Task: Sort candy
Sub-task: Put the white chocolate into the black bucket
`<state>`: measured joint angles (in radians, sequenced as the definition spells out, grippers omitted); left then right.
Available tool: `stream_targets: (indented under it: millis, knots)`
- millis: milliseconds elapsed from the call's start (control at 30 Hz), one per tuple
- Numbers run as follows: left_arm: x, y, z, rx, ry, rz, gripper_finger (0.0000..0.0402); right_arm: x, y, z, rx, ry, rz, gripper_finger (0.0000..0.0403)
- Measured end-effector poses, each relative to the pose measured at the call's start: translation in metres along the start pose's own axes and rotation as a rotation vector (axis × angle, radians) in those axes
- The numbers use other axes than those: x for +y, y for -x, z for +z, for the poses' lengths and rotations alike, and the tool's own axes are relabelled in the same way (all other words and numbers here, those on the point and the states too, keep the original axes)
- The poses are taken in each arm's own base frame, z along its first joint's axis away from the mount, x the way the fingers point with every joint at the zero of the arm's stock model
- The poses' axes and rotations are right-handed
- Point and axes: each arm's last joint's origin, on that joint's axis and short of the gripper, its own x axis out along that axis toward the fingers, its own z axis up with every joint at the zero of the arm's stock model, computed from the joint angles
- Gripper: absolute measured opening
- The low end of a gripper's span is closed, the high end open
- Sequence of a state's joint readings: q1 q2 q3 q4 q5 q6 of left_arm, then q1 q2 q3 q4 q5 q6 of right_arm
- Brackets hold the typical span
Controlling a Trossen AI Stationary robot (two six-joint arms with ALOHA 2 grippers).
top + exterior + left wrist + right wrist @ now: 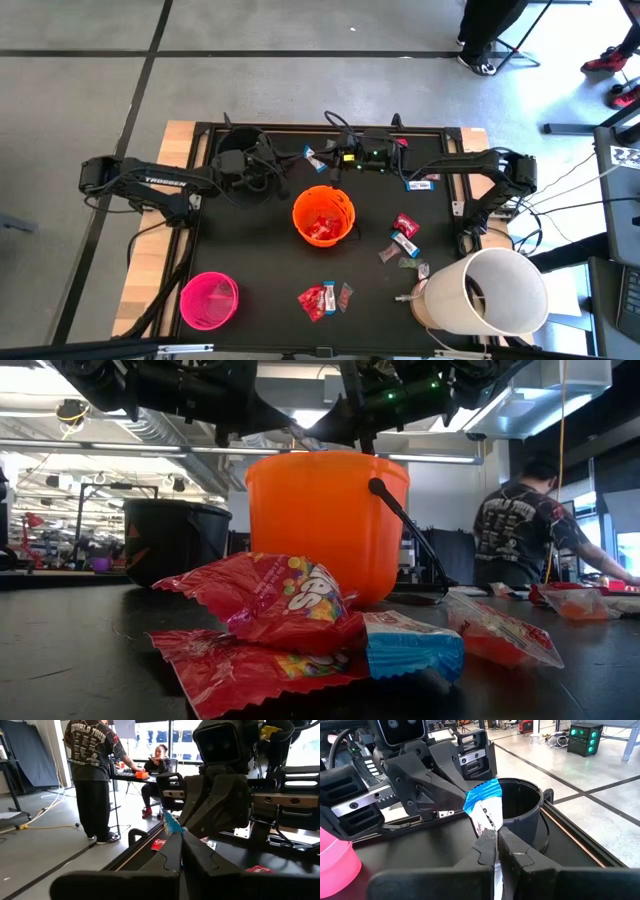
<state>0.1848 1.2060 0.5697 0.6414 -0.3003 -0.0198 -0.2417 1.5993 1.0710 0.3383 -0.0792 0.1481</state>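
A blue-and-white candy bar [486, 805] hangs in the air near the black bucket [522, 807], held at both ends. My left gripper [466, 796] comes in from the table's left and is shut on the bar's blue end. My right gripper [496, 834] comes from the right and is shut on its white end. In the high view the two meet at the bar [311, 154], beside the black bucket [240, 160]. Red packets [322, 228] lie in the orange bucket [300, 205]. More candy [318, 298] lies on the black mat. My left gripper pinches the bar's blue end [482, 790] between its two fingers, which lie level and come from the table's left. The bar is clear of the table. My right gripper pinches the bar's white end [490, 826] between its two fingertips, reaching from the table's right and slanting slightly down. The bar stands tilted between the two grippers, lifted clear.
A pink bucket [208, 300] stands at the near left and a large white bucket [490, 292] at the near right. Loose candy [404, 240] lies right of the orange bucket. People show in the room beyond the table.
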Motion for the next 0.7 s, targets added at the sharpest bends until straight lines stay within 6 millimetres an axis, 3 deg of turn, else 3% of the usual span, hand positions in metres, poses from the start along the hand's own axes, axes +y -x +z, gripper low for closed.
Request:
stream_targets:
  millis: [200,500,700]
  knots:
    - [0.001,0.0,-0.001,0.006,-0.03,0.026,0.0,0.0,0.0,-0.001,0.007,0.027,0.0,0.003]
    - [0.007,0.002,-0.004,0.067,-0.058,0.106,0.0,-0.001,0.0,-0.002,0.023,0.049,-0.029,0.0178]
    - [0.011,0.011,0.0,0.102,-0.118,0.174,0.0,-0.002,0.0,-0.003,0.025,0.05,-0.054,0.0232]
